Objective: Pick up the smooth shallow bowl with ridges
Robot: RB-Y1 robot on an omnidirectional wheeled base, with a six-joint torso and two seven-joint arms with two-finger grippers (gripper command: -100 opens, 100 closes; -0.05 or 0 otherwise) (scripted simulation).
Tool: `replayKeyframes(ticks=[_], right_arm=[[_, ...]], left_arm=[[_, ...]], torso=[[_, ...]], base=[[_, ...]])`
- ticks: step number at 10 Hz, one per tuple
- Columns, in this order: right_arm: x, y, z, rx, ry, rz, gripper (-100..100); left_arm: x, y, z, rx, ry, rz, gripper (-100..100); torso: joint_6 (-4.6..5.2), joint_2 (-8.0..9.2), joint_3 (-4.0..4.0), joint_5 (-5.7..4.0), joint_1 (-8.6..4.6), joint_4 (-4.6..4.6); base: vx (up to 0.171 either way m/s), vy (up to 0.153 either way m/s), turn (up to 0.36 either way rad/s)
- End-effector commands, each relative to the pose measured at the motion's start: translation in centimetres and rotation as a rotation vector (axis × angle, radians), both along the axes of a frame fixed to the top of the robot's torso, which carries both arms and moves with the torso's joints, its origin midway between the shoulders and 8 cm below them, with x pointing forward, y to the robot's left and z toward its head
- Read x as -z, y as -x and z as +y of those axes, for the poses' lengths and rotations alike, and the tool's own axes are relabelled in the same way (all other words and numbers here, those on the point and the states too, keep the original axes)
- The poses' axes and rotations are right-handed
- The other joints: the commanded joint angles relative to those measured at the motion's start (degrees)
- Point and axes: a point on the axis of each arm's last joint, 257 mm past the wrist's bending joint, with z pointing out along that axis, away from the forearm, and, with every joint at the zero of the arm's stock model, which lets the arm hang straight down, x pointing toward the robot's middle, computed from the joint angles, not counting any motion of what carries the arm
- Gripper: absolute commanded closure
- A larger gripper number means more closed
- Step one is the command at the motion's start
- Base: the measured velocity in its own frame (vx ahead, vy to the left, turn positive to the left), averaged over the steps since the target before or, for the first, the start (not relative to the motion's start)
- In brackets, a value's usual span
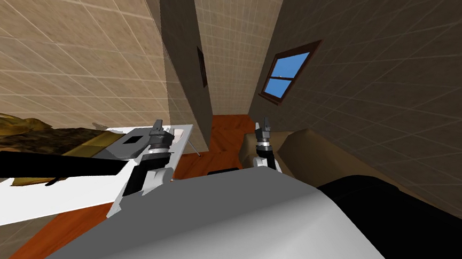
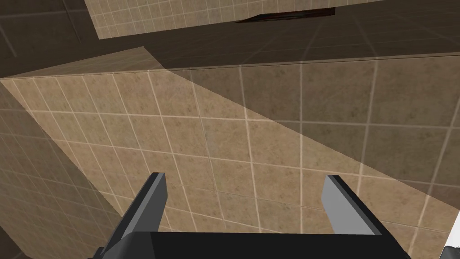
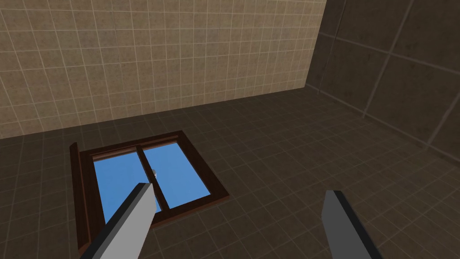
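Bowl spotting is the snag, I can't tell which thing on the white counter [image 1: 28, 206] at left is it. Left jaws wide above its far end, right jaws wide too, both aimed at walls, so reaching now probably grabs air or bumps the grey block [image 1: 115, 149]

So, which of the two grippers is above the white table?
The left gripper: it hangs over the white table's end, while the right gripper is away from it, across the red-brown floor. Both are open.
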Motion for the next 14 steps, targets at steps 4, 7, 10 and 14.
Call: replayKeyframes(ticks=[4, 7, 10, 14], right_arm=[[0.0, 0.0, 0.0, 0.000, 0.000, 0.000, 0], [0.0, 0.0, 0.0, 0.000, 0.000, 0.000, 0], [0.0, 0.0, 0.0, 0.000, 0.000, 0.000, 0], [0.0, 0.0, 0.0, 0.000, 0.000, 0.000, 0]], left_arm=[[1.9, -1.1, 2.3, -0.016, 0.024, 0.102, -100], [3.4, -1.8, 4.1, -0.030, 0.047, 0.178, -100], [4.7, -2.1, 5.0, -0.039, 0.061, 0.238, -100], [6.4, -2.3, 6.7, -0.057, 0.089, 0.323, -100]], torso=[[0.00, -0.01, -0.01, 0.01, 0.05, 0.00], [0.00, -0.03, -0.01, 0.01, 0.06, -0.01], [0.00, -0.03, -0.01, 0.02, 0.08, 0.00], [0.00, -0.06, -0.03, 0.03, 0.15, -0.01]], base=[[-0.024, -0.034, -0.009], [-0.022, -0.034, -0.019], [-0.017, -0.024, -0.020], [-0.010, -0.009, -0.031]])
